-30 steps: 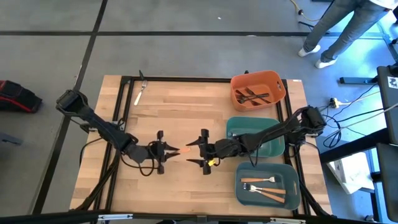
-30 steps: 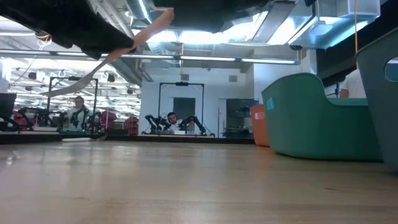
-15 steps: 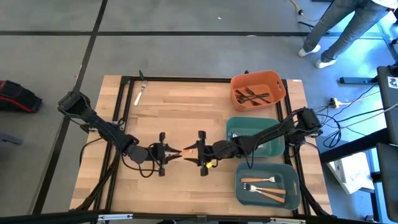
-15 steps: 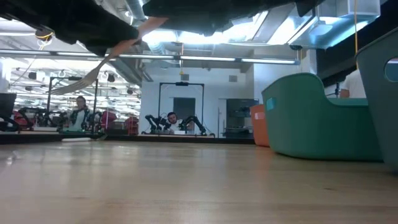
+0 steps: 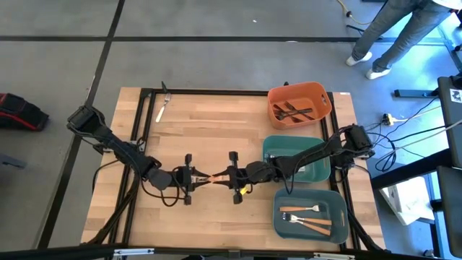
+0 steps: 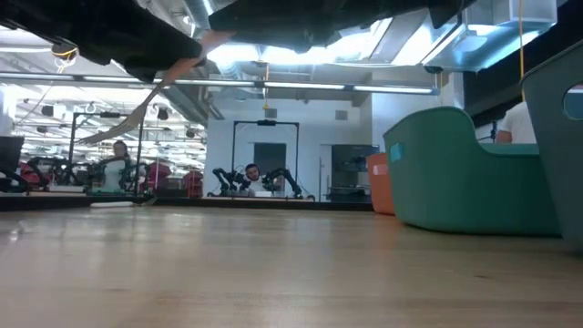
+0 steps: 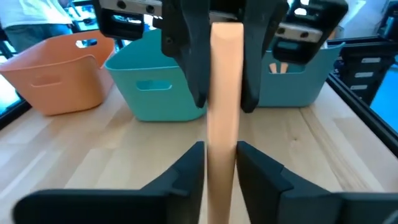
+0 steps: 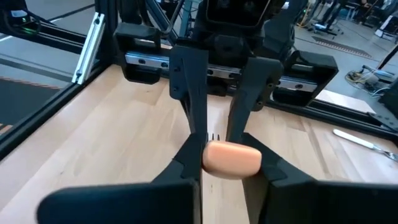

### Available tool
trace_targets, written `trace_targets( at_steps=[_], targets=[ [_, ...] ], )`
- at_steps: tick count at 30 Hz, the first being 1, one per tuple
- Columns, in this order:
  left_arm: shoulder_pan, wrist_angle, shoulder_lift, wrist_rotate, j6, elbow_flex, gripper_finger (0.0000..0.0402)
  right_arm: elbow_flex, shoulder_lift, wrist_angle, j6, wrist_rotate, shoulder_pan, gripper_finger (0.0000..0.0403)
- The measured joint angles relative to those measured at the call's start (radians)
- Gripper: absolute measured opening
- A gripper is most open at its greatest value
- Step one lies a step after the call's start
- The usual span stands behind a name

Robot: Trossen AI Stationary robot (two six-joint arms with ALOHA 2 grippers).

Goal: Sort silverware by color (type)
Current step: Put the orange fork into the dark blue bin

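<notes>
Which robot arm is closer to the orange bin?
The right one. The right end effector is mid-table on the orange bin's side, meeting the left end effector at an orange-handled fork. The left sits farther off, on the fork's other side.

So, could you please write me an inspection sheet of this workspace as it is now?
Surface: wooden table, mostly bare.
Job's things: orange-handled fork held in the air between both grippers; dark forks in orange bin; orange-handled forks in near teal bin; one fork at far left edge.
Clutter: nothing seen.
Grippers: left gripper and right gripper both closed on the fork, at table middle.
Cables: loose ones on the floor.
Surroundings: person's legs nearby.
</notes>
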Motion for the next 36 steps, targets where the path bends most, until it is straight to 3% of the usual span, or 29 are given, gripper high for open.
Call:
trace_targets(
  at_steps=[5, 12, 19, 24, 36],
  targets=[
    [0.0, -0.021, 0.0, -0.009, 0.0, 0.0, 0.0125, 0.018, -0.04, -0.111, -0.042, 0.036, 0.017, 0.0064],
    [-0.005, -0.054, 0.0, 0.015, 0.0, 0.0, 0.0138, 0.145, -0.116, -0.53, -0.05, 0.107, 0.064, 0.0053],
    [-0.004, -0.068, 0.0, 0.018, -0.006, 0.0, 0.0139, 0.362, -0.136, -0.993, 0.082, 0.109, 0.116, 0.006],
    [-0.004, -0.069, 0.0, 0.02, -0.007, 0.0, 0.0139, 0.484, -0.145, -1.203, 0.155, 0.109, 0.169, 0.0057],
    [-0.004, -0.075, 0.0, 0.021, -0.01, 0.0, 0.0139, 0.793, -0.163, -1.656, 0.504, 0.118, 0.333, 0.0057]
  ],
)
